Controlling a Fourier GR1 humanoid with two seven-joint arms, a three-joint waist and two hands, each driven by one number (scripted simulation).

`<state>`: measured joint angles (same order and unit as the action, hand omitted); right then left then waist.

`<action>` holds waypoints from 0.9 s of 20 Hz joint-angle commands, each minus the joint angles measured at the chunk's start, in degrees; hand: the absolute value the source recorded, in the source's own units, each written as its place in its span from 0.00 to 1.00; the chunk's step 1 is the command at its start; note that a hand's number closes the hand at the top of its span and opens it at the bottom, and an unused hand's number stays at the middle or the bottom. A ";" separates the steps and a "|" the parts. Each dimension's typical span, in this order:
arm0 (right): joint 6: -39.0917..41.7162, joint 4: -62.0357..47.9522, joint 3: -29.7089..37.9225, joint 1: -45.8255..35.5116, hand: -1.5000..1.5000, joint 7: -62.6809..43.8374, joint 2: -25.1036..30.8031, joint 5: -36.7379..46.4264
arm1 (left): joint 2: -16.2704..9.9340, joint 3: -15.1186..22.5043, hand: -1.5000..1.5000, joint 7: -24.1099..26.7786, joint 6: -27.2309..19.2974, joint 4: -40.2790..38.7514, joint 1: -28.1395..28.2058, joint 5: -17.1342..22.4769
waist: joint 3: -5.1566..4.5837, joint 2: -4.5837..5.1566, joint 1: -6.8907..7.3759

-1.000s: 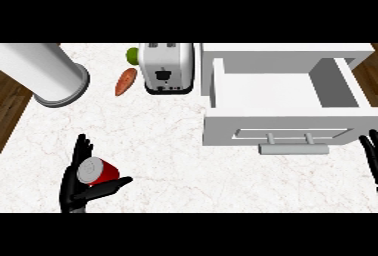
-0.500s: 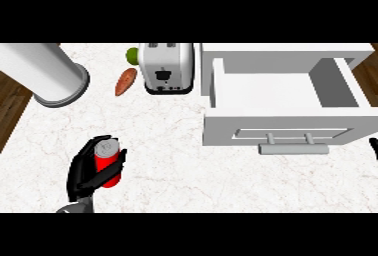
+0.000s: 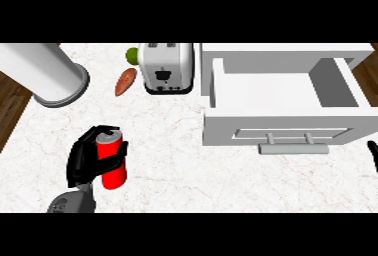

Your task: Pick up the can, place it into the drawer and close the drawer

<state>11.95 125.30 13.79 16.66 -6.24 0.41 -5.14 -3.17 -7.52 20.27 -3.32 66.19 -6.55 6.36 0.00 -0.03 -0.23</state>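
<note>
While the left hand [image 3: 90, 159] sits low at the left of the head view, its fingers [image 3: 80, 156] are curled round the can [image 3: 111, 162], which lies inside that grasp over the table [image 3: 170, 165]. The can's long axis runs nearly along the view's vertical, its silver top pointing away from the robot and leaning slightly left, its lower end sticking out below the fingers. Whether its underside touches the marbled surface or is already lifted cannot be told from this angle.

The drawer [image 3: 284, 107] stands pulled open well apart from the can, up and to the right, its white cavity showing and its handle [image 3: 293, 148] facing the robot. So the carry likely runs rightward and away across the table, and the left hand is plainly the nearer one, being already on the can. Of the right hand [image 3: 373, 155] only a dark sliver shows at the right edge, near the drawer's front; its finger state cannot be told.

The can is a slim red cylinder with a grey metal lid, smooth-sided, partly hidden by the black fingers.
</note>
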 commanded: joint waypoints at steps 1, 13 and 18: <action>1.81 -2.33 1.83 -0.71 0.00 0.56 1.21 -2.18 | -5.04 -4.50 1.00 2.08 4.57 -7.85 -5.85 2.89 | -0.02 0.08 -0.16; -0.86 3.28 -2.91 4.44 0.00 1.44 -0.38 0.04 | -0.05 5.39 1.00 -13.09 -2.98 9.35 -10.19 -2.38 | 0.02 -0.11 -0.08; -0.09 1.15 0.00 0.54 0.00 0.25 -0.24 -0.41 | 0.93 9.08 1.00 -16.70 -4.68 13.32 -13.40 -5.85 | 0.01 -0.04 0.00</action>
<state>12.15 126.63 14.31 18.02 -5.62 0.58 -6.50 -3.22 -1.30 6.37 -5.89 76.80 -17.64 3.48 0.02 -0.10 -0.21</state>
